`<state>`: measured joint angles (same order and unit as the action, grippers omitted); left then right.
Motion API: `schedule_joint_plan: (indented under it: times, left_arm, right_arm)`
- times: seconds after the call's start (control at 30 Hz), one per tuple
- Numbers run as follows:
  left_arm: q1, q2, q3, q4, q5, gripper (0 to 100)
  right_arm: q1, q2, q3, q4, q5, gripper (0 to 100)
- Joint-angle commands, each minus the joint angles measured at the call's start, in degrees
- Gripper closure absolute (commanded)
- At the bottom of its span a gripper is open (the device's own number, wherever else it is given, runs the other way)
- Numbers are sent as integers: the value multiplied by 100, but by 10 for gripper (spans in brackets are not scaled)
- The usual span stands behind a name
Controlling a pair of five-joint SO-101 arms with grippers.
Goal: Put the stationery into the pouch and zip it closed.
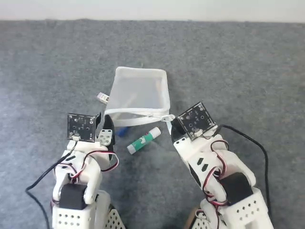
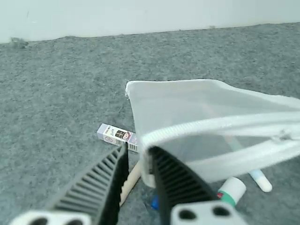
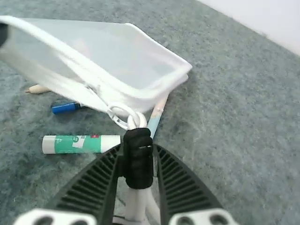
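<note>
One pouch (image 1: pixel 140 98) is held up off the carpet (image 1: pixel 238 71) between two grippers. The left gripper (image 2: pixel 138 153) is slightly open at its zip-edge corner, and the right gripper (image 3: pixel 138 151) clamps the black zip pull (image 3: pixel 138 165). Lying outside the pouch are one glue stick (image 1: pixel 143 140), one blue pen (image 3: pixel 68 107), one pencil (image 3: pixel 37 88) and one eraser (image 2: pixel 117 135).

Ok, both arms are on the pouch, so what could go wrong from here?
1. The glue stick, blue pen and pencil lie outside the pouch. If the right gripper draws the zipper pull now, the pouch may close without them.
2. The left gripper is slightly open at the pouch's corner, so a hard pull might slip it free.
3. With only the right gripper holding on, fetching an item with it means letting go, and the pouch could sag.
</note>
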<state>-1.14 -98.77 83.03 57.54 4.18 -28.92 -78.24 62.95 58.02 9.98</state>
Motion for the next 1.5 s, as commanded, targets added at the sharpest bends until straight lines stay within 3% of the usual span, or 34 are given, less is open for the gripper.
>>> schedule_joint_plan:
  times: [0.0,0.2,0.57,0.83,1.07,1.33,1.47]
  left_arm:
    - [-35,-53,-259,70,255,811]
    - [-26,-44,-259,132,422,795]
    - [-18,-44,-75,-158,422,799]
    - [299,-62,-31,-176,193,987]
    - [677,-70,-22,-62,-141,991]
    - [668,-79,-66,-97,-149,991]
    - [563,-79,-286,-53,-149,991]
  right_arm:
    - [-110,-426,-448,-136,193,991]
    - [-154,-1226,-457,110,387,991]
    - [-1270,-2527,-457,927,782,991]
    - [-1262,-2554,-431,954,747,991]
    - [-1235,-2571,-422,936,738,985]
    - [-1226,-2571,167,673,747,775]
    - [-1200,-2571,308,567,756,782]
